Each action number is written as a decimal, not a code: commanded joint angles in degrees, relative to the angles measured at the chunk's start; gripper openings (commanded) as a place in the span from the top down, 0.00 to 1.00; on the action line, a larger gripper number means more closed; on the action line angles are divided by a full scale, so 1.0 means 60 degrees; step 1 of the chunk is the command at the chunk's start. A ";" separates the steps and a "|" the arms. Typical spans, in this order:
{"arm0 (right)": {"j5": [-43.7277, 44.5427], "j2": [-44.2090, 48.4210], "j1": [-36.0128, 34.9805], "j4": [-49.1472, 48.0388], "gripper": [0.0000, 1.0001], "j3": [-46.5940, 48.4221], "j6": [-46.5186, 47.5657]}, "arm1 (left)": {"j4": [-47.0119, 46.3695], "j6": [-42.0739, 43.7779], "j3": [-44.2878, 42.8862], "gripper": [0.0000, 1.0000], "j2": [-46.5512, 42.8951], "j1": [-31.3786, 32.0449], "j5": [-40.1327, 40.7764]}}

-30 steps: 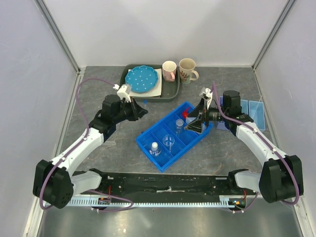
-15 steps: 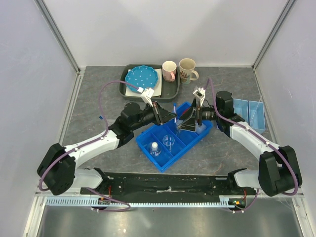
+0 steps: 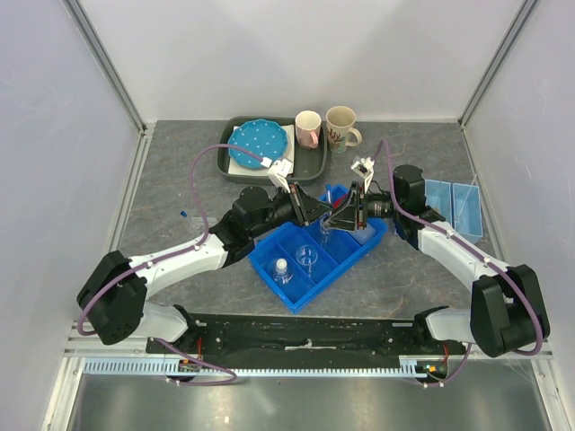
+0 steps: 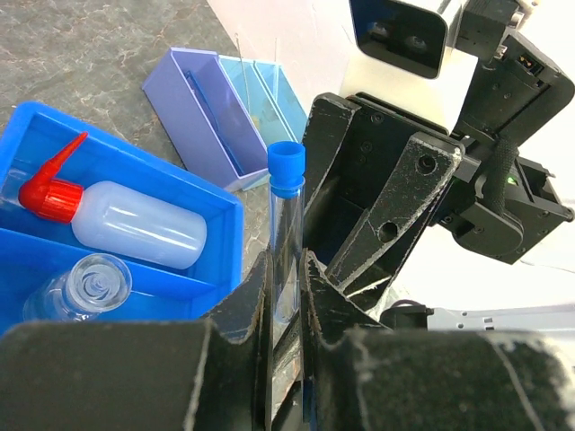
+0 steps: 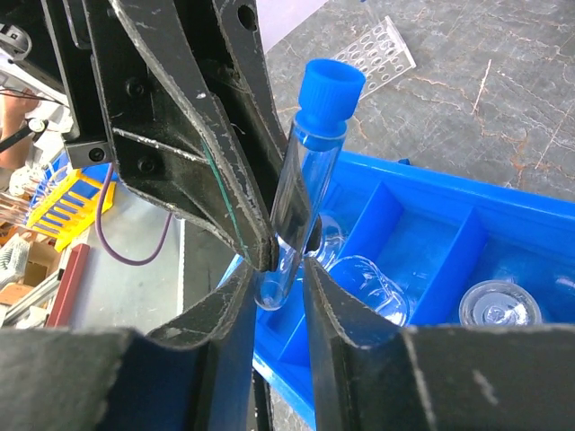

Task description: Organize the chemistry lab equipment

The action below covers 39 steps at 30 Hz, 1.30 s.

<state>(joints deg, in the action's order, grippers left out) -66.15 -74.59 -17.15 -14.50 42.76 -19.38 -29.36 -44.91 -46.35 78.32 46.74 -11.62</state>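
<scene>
Between the left hand's matte black fingers, a slim clear glass tube with a blue plastic cap is standing pinched, both fingers pressing against it. The right hand is closing around the same tube at its rounded bottom end, so the two hands are meeting over the bin, a glossy blue plastic box split by dividers. A soft white bottle with a red cone nozzle is lying in one compartment. A round glass flask is sitting in the next, and a clear beaker in another. Translucent blue and violet trays are resting beyond on the grey veined counter.
</scene>
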 commanded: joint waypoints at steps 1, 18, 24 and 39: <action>-0.0093 -0.0035 -0.0013 -0.0410 0.72 0.0080 -0.0037 | -0.0467 0.0116 -0.0361 0.97 -0.0002 0.0120 0.0325; -0.0035 0.0287 -0.0013 0.0805 0.90 0.0241 0.1485 | 0.1669 0.0832 -0.1180 0.31 -0.0470 0.0062 0.0486; -0.0035 0.0478 -0.0116 0.1391 0.91 0.0343 0.2217 | 0.4331 0.1054 -0.2733 0.25 -0.0223 -0.0538 -0.0303; 0.0009 0.0624 -0.0306 0.2226 0.91 0.0490 0.3156 | 0.7047 0.1478 -0.4858 0.41 0.1345 -0.1096 -0.2926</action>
<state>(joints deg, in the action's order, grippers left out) -65.69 -72.16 -18.55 -1.23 43.22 -2.83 9.50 -38.83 -72.23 85.56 40.12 -23.75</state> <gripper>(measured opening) 0.225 0.606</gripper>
